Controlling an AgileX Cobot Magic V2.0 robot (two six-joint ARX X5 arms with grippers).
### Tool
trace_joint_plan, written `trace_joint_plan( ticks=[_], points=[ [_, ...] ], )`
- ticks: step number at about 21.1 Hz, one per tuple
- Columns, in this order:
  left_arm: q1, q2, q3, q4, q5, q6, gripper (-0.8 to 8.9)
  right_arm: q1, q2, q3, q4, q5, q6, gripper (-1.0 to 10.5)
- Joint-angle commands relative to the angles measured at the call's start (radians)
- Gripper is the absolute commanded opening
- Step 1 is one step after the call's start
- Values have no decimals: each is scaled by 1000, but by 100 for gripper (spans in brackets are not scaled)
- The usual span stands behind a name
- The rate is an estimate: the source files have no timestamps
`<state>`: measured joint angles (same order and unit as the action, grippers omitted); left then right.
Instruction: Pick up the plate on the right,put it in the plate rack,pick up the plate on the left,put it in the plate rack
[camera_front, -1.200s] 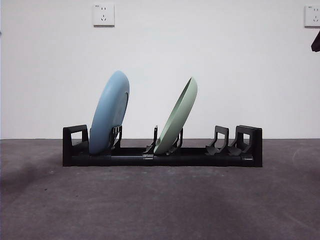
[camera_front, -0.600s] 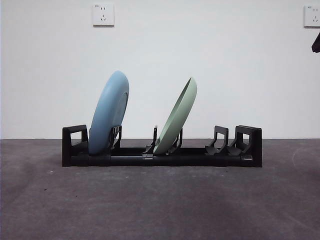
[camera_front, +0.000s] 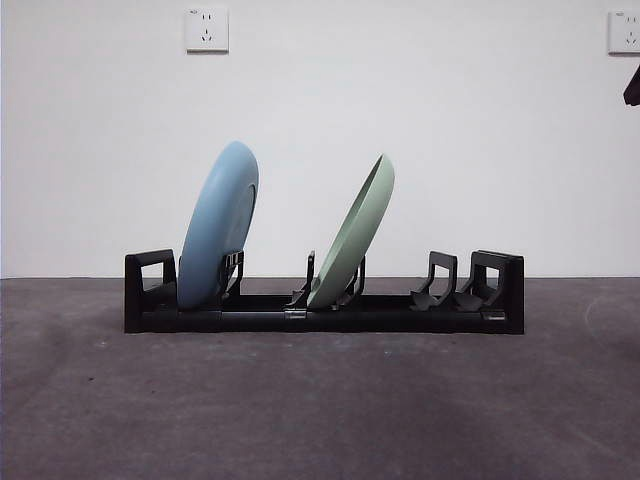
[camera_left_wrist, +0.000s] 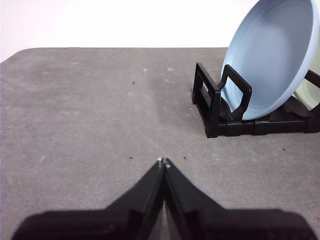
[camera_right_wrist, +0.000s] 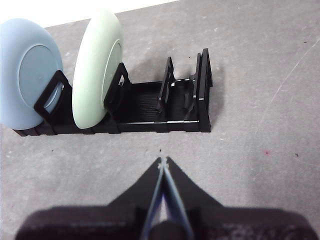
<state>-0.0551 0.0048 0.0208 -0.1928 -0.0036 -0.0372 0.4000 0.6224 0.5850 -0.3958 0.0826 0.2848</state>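
The black plate rack (camera_front: 320, 308) lies across the grey table with two plates standing in it. A blue plate (camera_front: 218, 224) leans in the left slots and a pale green plate (camera_front: 353, 232) leans in the middle slots. The left wrist view shows the blue plate (camera_left_wrist: 272, 57) and the rack's end loop (camera_left_wrist: 215, 100), with my left gripper (camera_left_wrist: 163, 161) shut and empty, well short of them over bare table. My right gripper (camera_right_wrist: 163, 161) is shut and empty, a little in front of the rack (camera_right_wrist: 150, 107). Only a black tip (camera_front: 632, 85) of an arm shows in the front view.
Two free pairs of prongs (camera_front: 465, 280) stand at the rack's right end. A white wall with two sockets (camera_front: 207, 29) rises behind the table. Grey table surface (camera_front: 320, 410) stretches in front of the rack.
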Motion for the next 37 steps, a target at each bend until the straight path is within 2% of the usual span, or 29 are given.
trace_joint_plan(
  ticks=[1, 12, 13, 16, 18, 20, 22, 26, 30, 37],
  points=[
    [3, -2, -16, 5, 6, 5, -3, 0, -1, -6, 5, 3, 10, 1],
    [3, -2, -16, 5, 6, 5, -3, 0, -1, -6, -1, 3, 10, 1],
    [3, -2, -16, 5, 6, 5, -3, 0, -2, -6, -3, 3, -19, 1],
    [3, -2, -16, 5, 6, 5, -3, -23, -78, -8, 0, 29, -180, 1],
    [3, -2, -16, 5, 6, 5, -3, -66, -152, -31, 43, 20, -233, 1],
    [3, -2, -16, 5, 6, 5, -3, -133, -239, -101, 129, 11, -235, 1],
    [3, -2, -16, 5, 6, 5, -3, -194, -334, -210, 230, -33, -260, 1],
    [3, -2, -16, 5, 6, 5, -3, -277, -488, -401, 317, -32, -251, 1],
    [3, -2, -16, 5, 6, 5, -3, -290, -563, -490, 317, -32, -249, 1],
    [3, -2, -16, 5, 6, 5, -3, -289, -589, -560, 317, -32, -248, 1]
  ],
)
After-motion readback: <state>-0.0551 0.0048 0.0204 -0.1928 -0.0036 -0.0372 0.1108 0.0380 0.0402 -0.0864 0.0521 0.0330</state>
